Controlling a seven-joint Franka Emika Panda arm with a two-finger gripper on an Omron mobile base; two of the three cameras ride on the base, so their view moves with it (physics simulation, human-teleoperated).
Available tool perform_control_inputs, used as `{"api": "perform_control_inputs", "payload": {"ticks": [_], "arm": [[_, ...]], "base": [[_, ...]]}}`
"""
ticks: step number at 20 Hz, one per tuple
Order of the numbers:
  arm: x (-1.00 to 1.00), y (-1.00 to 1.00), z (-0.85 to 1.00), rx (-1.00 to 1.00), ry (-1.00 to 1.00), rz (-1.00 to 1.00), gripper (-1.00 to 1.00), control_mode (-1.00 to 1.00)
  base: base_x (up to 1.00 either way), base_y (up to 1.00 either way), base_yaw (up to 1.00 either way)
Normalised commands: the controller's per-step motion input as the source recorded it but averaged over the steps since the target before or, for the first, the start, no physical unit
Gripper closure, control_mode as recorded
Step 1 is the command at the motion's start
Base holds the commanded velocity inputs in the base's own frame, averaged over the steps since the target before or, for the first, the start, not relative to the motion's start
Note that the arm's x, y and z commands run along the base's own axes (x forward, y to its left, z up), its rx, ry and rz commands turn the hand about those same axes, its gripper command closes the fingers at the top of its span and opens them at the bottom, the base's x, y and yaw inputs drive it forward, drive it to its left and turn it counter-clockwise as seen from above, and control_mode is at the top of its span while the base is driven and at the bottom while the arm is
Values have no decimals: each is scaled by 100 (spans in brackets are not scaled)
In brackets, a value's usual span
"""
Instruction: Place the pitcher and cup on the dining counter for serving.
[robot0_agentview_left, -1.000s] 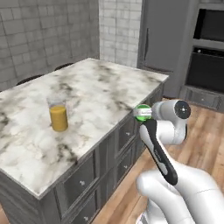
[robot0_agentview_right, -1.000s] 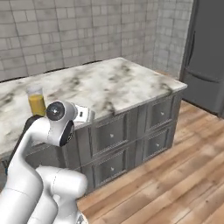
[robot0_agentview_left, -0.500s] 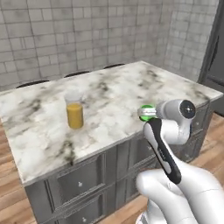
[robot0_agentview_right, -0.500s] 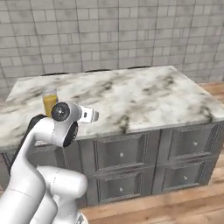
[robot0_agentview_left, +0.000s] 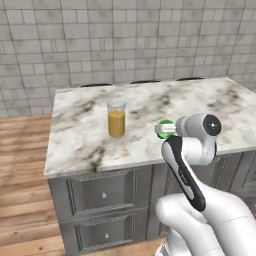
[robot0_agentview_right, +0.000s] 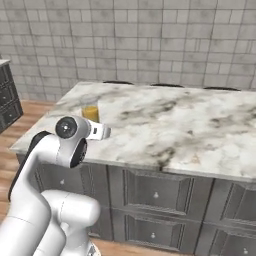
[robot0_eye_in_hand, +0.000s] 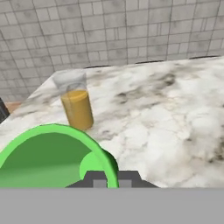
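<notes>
The pitcher (robot0_agentview_left: 116, 120), a tall clear vessel with orange liquid, stands upright on the dining counter (robot0_agentview_left: 200, 100) toward its left end. My gripper (robot0_agentview_left: 169, 129) hovers at the counter's near edge, to the right of the pitcher, shut on the green cup (robot0_agentview_left: 163, 131). In the hand view the cup (robot0_eye_in_hand: 48, 157) fills the lower left with its rim at my gripper (robot0_eye_in_hand: 111, 178), and the pitcher (robot0_eye_in_hand: 76, 103) stands just beyond it on the marble counter (robot0_eye_in_hand: 166, 109). From the right base view my gripper (robot0_agentview_right: 102, 132) sits in front of the pitcher (robot0_agentview_right: 90, 111), raised above the counter (robot0_agentview_right: 190, 125) top.
Dark stool tops (robot0_agentview_left: 145, 81) line the counter's far edge in front of a grey tiled wall. Grey drawers (robot0_agentview_left: 102, 192) face me below the marble top. Wooden floor (robot0_agentview_left: 22, 150) lies to the left. Wide bare marble stretches right of the pitcher.
The base has driven around, so both base views now face the island's long drawer side squarely. The cup stays in the shut gripper and the pitcher stays where it stood.
</notes>
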Motion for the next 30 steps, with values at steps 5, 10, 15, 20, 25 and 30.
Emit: {"api": "perform_control_inputs", "payload": {"ticks": [5, 10, 15, 20, 25, 30], "arm": [[0, 0, 0, 0, 0, 0, 100, 100], [0, 0, 0, 0, 0, 0, 100, 100], [0, 0, 0, 0, 0, 0, 100, 100], [0, 0, 0, 0, 0, 0, 100, 100], [13, 0, 0, 8, 19, -9, 100, -100], [34, 0, -3, 16, 58, -19, 100, -100]], "base": [[46, -82, 28], [12, -24, 5], [47, -13, -8], [66, 2, -18], [12, -2, -6], [0, 0, 0]]}}
